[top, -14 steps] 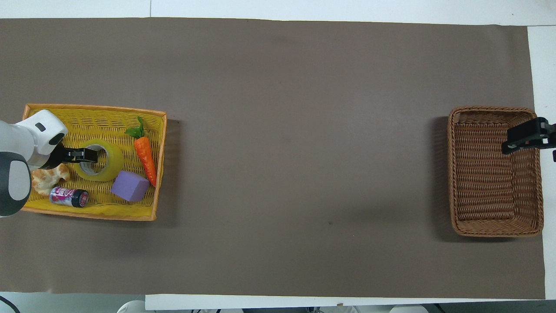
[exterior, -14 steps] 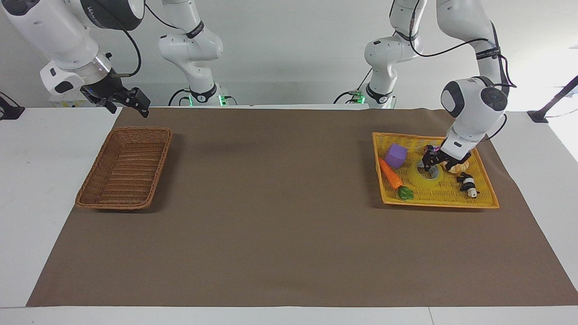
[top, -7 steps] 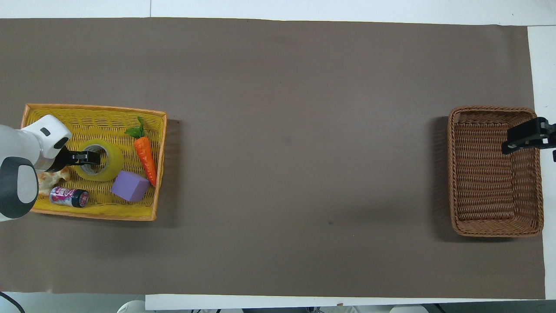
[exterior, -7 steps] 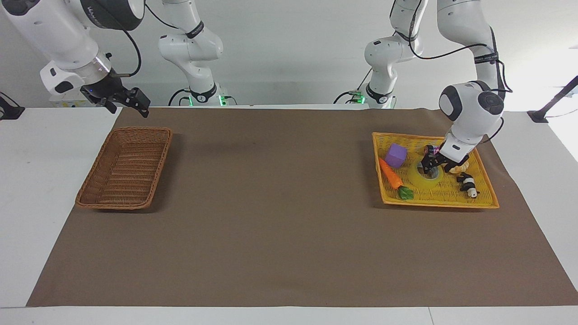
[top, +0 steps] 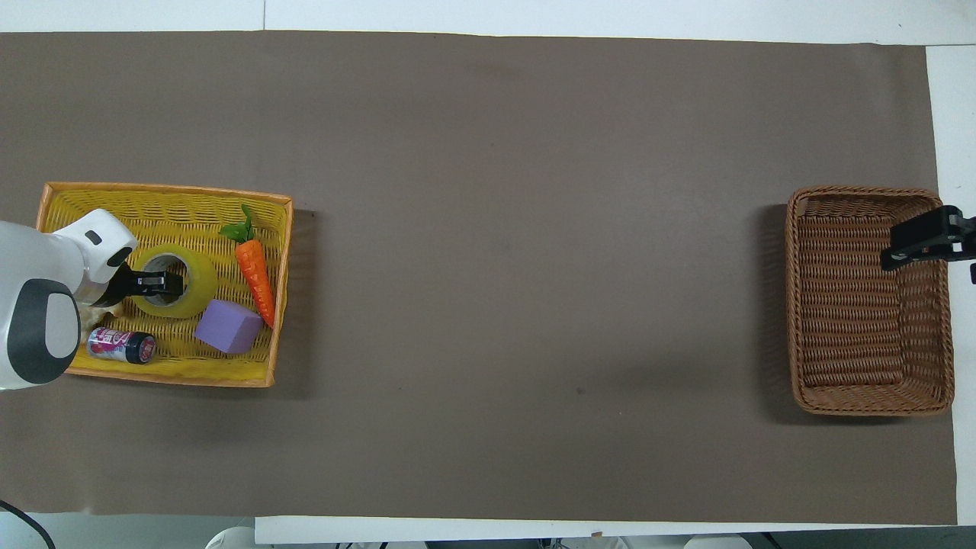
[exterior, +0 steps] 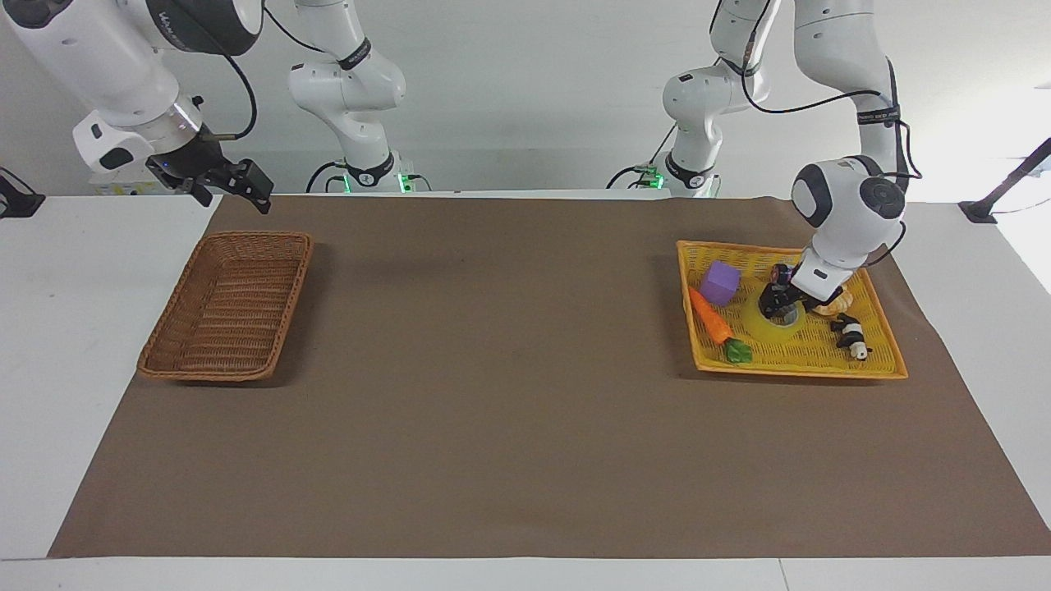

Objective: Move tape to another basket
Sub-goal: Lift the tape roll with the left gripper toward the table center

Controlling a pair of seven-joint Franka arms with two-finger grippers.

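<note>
the tape (exterior: 776, 324) (top: 174, 280) lies flat in the yellow tray (exterior: 878, 361) (top: 168, 366). the left gripper (exterior: 777, 304) (top: 156, 283) reaches down into its core; its jaws stand mostly open; i cannot tell whether they are moving. the right gripper (exterior: 238, 185) (top: 919, 242) waits above the basket (exterior: 226, 304) (top: 869, 301), jaws apart.

Bright, even light from above — soft shadows beside baskets; sharp focus, no glare.
</note>
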